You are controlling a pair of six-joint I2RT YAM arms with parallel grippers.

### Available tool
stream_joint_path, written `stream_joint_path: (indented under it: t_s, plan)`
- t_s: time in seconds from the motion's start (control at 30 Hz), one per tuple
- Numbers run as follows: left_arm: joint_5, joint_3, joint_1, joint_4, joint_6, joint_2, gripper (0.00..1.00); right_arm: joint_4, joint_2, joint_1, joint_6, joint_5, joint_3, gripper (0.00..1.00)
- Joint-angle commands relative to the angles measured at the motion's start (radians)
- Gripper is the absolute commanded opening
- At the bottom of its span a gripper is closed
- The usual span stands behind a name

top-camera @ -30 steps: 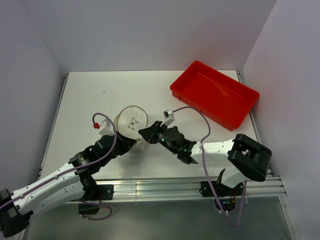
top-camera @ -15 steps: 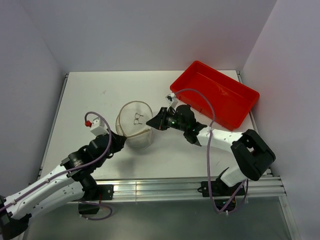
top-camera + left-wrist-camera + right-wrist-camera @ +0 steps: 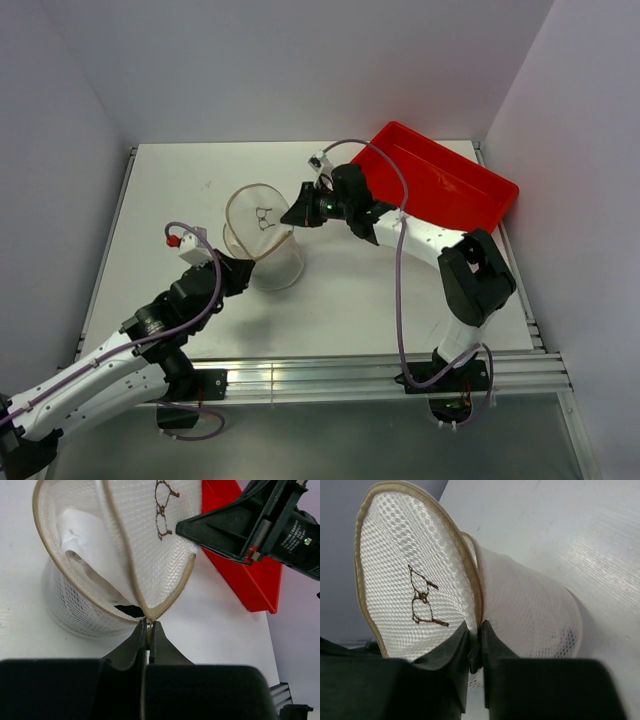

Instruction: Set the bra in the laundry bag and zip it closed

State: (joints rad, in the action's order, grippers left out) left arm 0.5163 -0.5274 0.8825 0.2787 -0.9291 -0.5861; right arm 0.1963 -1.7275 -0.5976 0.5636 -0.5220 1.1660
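On the white worktop (image 3: 180, 190), we have the bra (image 3: 82, 535) inside the laundry bag (image 3: 268, 255); the zipping is left to do.
Our left hand (image 3: 148, 630) is pinched on the bag's tan rim, and our right hand (image 3: 476, 650) is pinched on the edge of the gaping lid (image 3: 410, 580). We cannot make out the zipper pull.

Matt mesh laundry bag (image 3: 150, 545), glossy plastic tray (image 3: 450, 200)
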Motion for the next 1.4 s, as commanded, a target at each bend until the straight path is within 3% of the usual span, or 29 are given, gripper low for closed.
stream_joint_path:
  t_s: [0.0,0.03,0.07,0.13,0.3,0.4,0.53,0.83,0.87,1.03,1.07,1.2,1.37]
  plan:
    - [-0.063,-0.006,0.001,-0.081,0.047,-0.015,0.00,-0.054,0.020,0.055,-0.056,0.183,0.034,0.46]
    - [-0.076,-0.006,0.003,-0.107,0.042,-0.033,0.00,-0.043,0.048,0.052,-0.038,0.197,0.002,0.59]
    - [-0.085,-0.008,0.001,-0.154,0.027,-0.075,0.00,-0.031,0.119,0.042,0.007,0.218,-0.034,0.78]
    - [-0.102,-0.008,0.001,-0.203,0.012,-0.119,0.00,0.041,0.207,0.025,0.060,0.288,-0.184,0.88]
    - [-0.134,0.003,0.012,-0.357,-0.017,-0.169,0.00,0.219,0.497,-0.106,0.283,0.488,-0.545,0.88]
    - [-0.128,0.027,0.018,-0.387,-0.025,-0.159,0.00,0.317,0.551,-0.181,0.380,0.493,-0.639,0.87]
    - [-0.160,0.050,0.019,-0.411,-0.043,-0.179,0.00,0.371,0.520,-0.232,0.418,0.451,-0.615,0.84]
    - [-0.194,0.083,0.026,-0.408,-0.040,-0.136,0.00,0.351,0.399,-0.231,0.437,0.516,-0.487,0.67]
    - [-0.197,0.086,0.026,-0.412,-0.039,-0.135,0.00,0.347,0.373,-0.232,0.437,0.516,-0.464,0.53]
    - [-0.205,0.093,0.026,-0.406,-0.024,-0.124,0.00,0.310,0.336,-0.225,0.427,0.519,-0.428,0.22]
    - [-0.205,0.093,0.026,-0.397,-0.019,-0.121,0.00,0.299,0.339,-0.219,0.424,0.519,-0.425,0.02]
    - [-0.162,0.086,0.026,-0.296,-0.004,-0.080,0.00,0.295,0.359,-0.119,0.391,0.504,-0.437,0.00]
    - [-0.053,0.109,0.026,-0.109,-0.008,0.051,0.00,0.246,0.289,0.030,0.268,0.363,-0.346,0.00]
